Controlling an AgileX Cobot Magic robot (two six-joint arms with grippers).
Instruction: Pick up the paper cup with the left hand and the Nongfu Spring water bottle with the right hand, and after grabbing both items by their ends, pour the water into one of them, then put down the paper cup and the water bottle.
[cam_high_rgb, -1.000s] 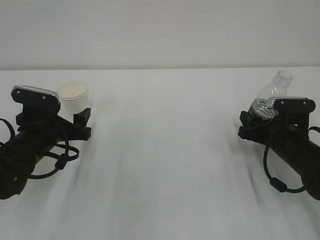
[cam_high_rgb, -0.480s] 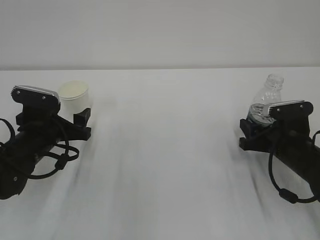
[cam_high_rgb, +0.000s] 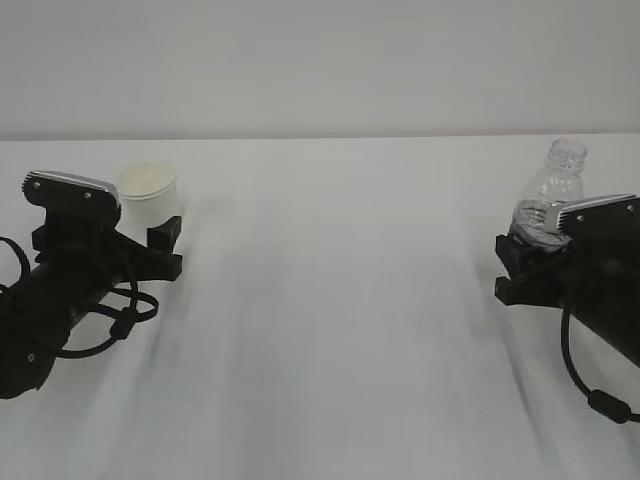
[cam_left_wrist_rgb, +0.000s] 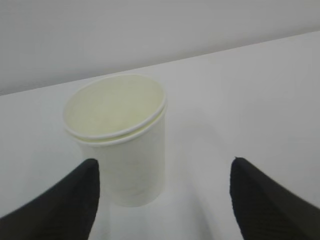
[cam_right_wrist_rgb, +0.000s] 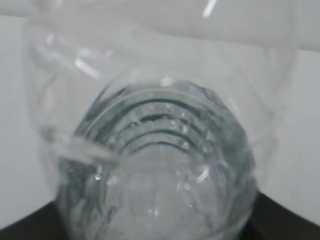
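The white paper cup (cam_high_rgb: 148, 190) stands upright at the far left of the table. My left gripper (cam_high_rgb: 150, 238) is open and is held low above the table. In the left wrist view the paper cup (cam_left_wrist_rgb: 117, 140) stands just ahead of the left gripper (cam_left_wrist_rgb: 165, 200), close to the left finger (cam_left_wrist_rgb: 65, 200) and well apart from the right one. The clear Nongfu Spring water bottle (cam_high_rgb: 553, 190) leans at the far right, its open neck up, its lower part inside my right gripper (cam_high_rgb: 520, 265). In the right wrist view the bottle (cam_right_wrist_rgb: 160, 165) fills the frame, with dark jaws at both bottom corners.
The white table (cam_high_rgb: 330, 300) runs back to a pale wall. The left arm's cables (cam_high_rgb: 110, 320) loop on the table beside it. A cable (cam_high_rgb: 590, 385) hangs from the right arm near the right edge of view.
The right gripper has shifted to the right with the bottle, whose tilt has changed a little. The left arm and the paper cup have not moved.
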